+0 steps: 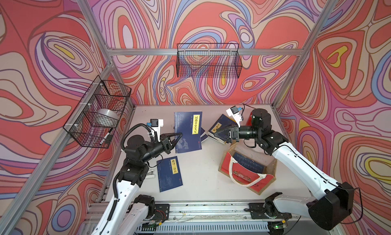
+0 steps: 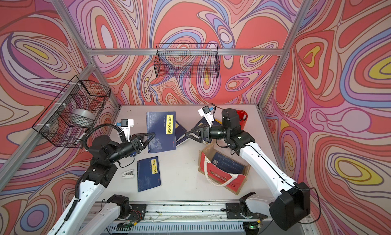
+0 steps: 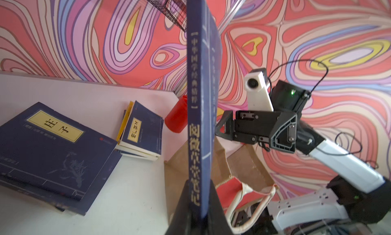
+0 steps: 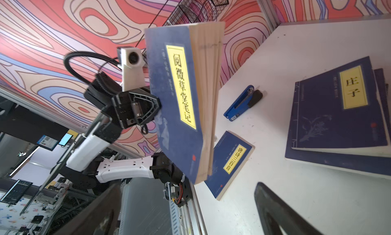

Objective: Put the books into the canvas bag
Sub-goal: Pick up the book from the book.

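Note:
My left gripper [image 1: 179,135] [image 2: 153,135] [image 3: 198,191] is shut on the spine edge of a navy book [image 1: 188,132] [image 2: 161,132] [image 3: 198,117] [image 4: 179,96] with a yellow title label, held up off the table. The canvas bag [image 1: 254,179] [image 2: 224,180] [image 3: 243,166] stands at the front right, and a book [image 1: 249,162] [image 2: 227,163] lies inside it. My right gripper [image 1: 216,133] [image 2: 187,134] [image 4: 189,185] hangs open and holds nothing, beyond the bag and facing the held book. Another book [image 1: 169,173] [image 2: 148,173] [image 4: 232,162] lies flat at the front left. More books [image 1: 220,126] [image 3: 53,151] [image 4: 338,109] are stacked at the back.
A red pen cup [image 2: 242,117] [image 3: 176,117] stands at the back right corner. A stapler [image 2: 128,173] [image 4: 241,105] lies by the left arm. Wire baskets hang on the back wall [image 1: 208,60] and the left wall [image 1: 99,111].

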Available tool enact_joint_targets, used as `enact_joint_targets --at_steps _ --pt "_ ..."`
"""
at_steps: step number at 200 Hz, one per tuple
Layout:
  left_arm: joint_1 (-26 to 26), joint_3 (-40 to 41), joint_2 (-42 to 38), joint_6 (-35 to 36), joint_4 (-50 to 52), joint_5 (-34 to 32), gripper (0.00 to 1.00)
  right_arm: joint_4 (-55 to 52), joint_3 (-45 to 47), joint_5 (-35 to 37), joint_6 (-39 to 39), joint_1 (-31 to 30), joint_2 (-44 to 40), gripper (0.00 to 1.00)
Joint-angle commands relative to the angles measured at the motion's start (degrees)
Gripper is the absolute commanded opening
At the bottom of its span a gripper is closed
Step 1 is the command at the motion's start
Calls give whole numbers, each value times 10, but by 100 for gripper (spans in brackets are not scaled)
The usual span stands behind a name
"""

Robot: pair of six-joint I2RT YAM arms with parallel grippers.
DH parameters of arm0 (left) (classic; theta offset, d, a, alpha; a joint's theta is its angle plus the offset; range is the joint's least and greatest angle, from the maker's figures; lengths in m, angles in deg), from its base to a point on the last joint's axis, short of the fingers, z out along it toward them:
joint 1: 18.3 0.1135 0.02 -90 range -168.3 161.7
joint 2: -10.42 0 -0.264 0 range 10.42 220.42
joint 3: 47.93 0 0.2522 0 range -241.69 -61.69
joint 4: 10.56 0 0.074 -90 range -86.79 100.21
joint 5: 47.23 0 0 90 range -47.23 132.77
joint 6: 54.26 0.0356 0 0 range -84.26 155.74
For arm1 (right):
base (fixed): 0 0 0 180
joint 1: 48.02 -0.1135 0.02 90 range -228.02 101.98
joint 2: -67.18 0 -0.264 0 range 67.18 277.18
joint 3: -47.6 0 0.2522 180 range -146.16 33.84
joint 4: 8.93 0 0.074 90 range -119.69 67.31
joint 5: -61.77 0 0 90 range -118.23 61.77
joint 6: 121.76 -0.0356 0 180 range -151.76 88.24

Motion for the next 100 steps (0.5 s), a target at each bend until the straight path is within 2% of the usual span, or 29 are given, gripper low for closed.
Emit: enact_joint_targets --at_steps 1,17,46,71,100 --pt "-4 40 0 -160 -285 -45 0 140 13 -9 -90 -14 8 98" --pt "-5 55 11 -194 -350 -43 0 180 11 1 -116 -32 28 98" --pt "-5 91 21 -239 -438 -51 0 191 -1 35 -116 -60 65 98" --pt "-6 97 25 -259 -466 -43 0 211 -5 57 -123 -73 85 98" --pt "-6 102 23 -265 -474 -38 0 251 -14 48 -147 -89 97 97"
